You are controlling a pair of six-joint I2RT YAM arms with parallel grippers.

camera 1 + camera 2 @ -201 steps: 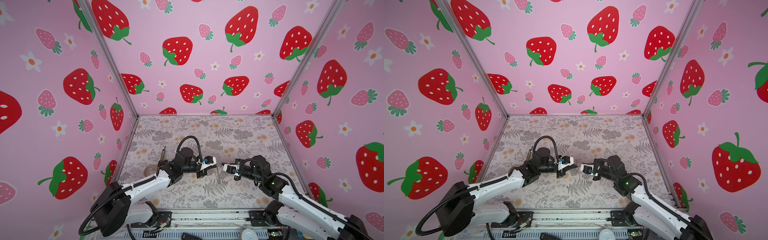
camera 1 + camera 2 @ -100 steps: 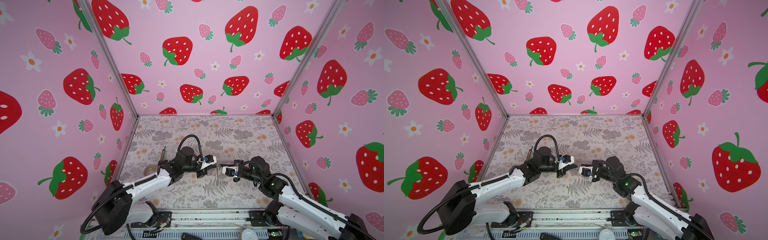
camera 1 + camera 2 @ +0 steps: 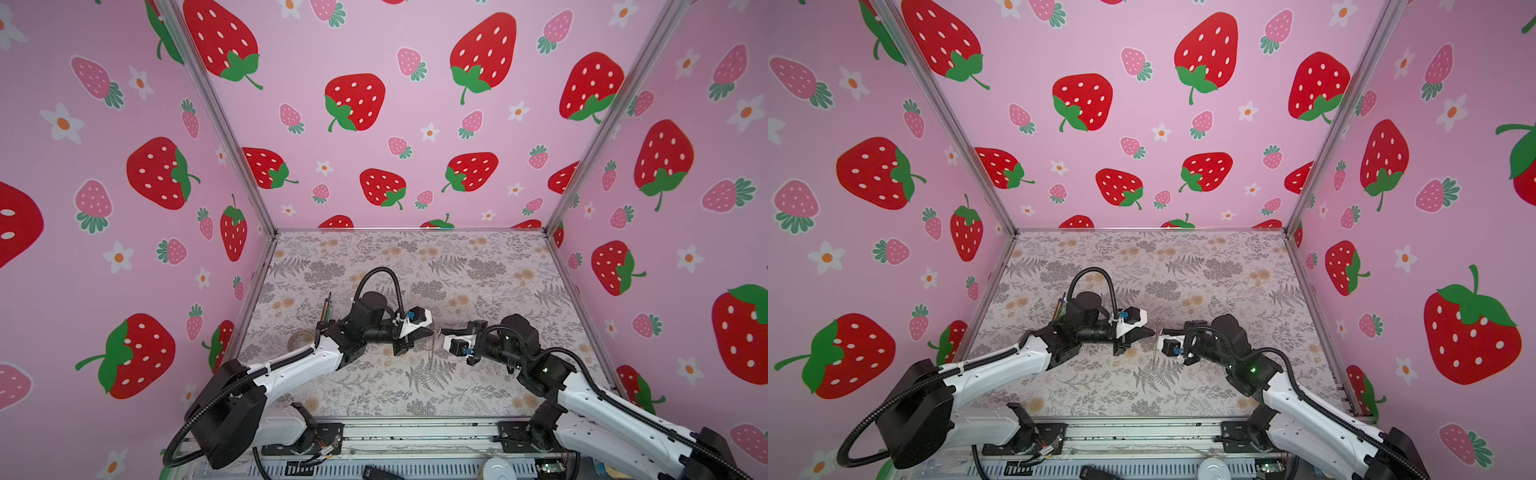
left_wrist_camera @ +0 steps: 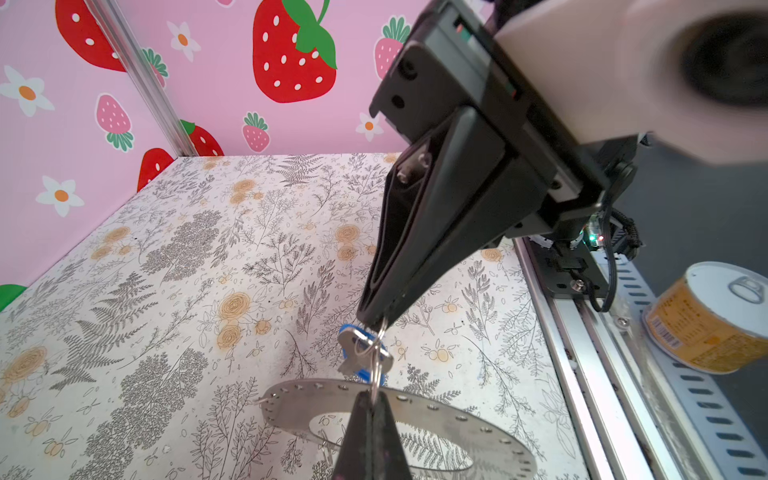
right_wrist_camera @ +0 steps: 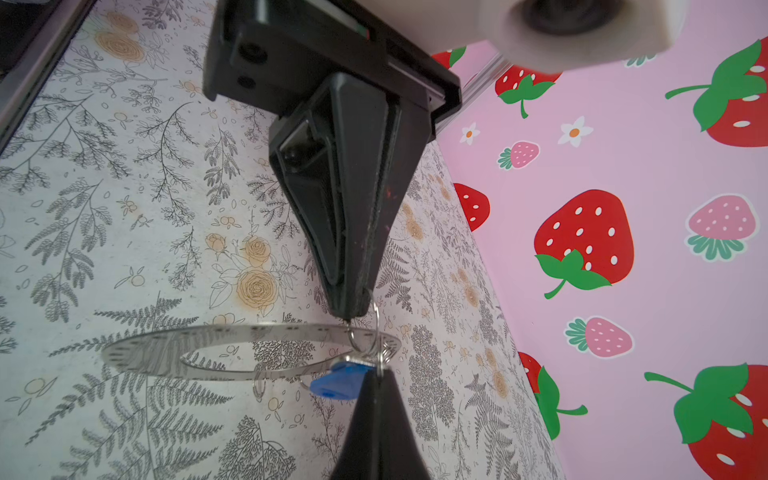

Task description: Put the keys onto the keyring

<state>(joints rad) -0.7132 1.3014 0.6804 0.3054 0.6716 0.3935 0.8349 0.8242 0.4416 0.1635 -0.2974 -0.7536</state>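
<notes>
keys (image 4: 361, 353) beside keyring (image 4: 286, 403), by right end effector (image 4: 376, 322)

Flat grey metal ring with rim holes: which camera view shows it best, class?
Right wrist: the flat grey metal ring shows almost whole. Left wrist shows its holes, but the left gripper covers part. Both top views give an edge-on sliver.

Light is bright, even and diffuse; the pink walls (image 3: 374, 50) show no hot spots, and the arms (image 3: 299, 365) cast only faint, soft-edged shadows on the surface (image 3: 415, 266). In both top views the wide lens splays the walls and stretches their prints toward the frame edges. In the left wrist view the white camera housing (image 4: 648, 70) is heavily blurred (too near the lens), the left claw (image 4: 369, 415) is soft, the keyring (image 4: 457, 419) has a pale sheen, and the keys (image 4: 361, 353) are fairly sharp.
</notes>
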